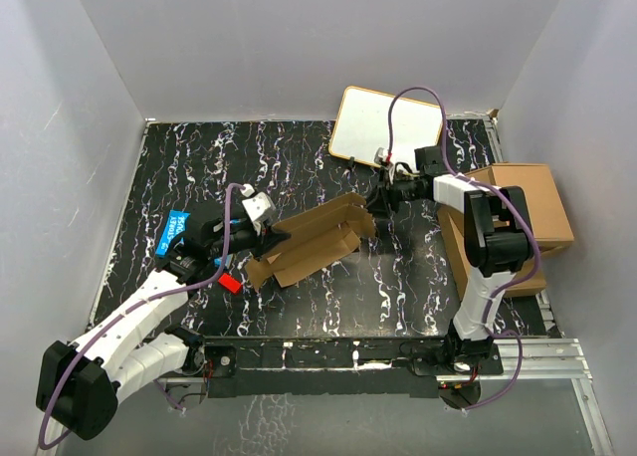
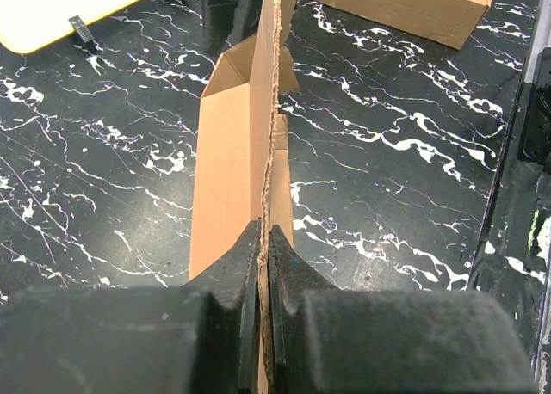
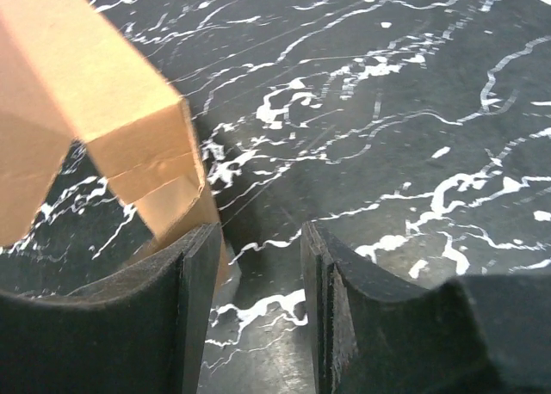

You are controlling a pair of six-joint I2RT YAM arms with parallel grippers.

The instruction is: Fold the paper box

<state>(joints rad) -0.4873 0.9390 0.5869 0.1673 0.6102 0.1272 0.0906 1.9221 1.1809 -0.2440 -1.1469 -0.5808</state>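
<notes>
Matt corrugated cardboard paper box (image 1: 317,239)

- Left arm (image 1: 129,325): smooth white link shells between black joint housings, with a bulky rounded black base joint.
- Right arm (image 1: 478,299): the same white-and-black build, with a blocky black housing at mid-length.
- Purple cable (image 1: 418,88): thin, one running along each arm.
- Left gripper (image 2: 264,239): matte black fingers with a grainy, foam-like surface, tapering to wedge-shaped tips.
- Right gripper (image 3: 258,248): the same matte black fingers, thick, with curved inner faces and a seam line down each.
</notes>
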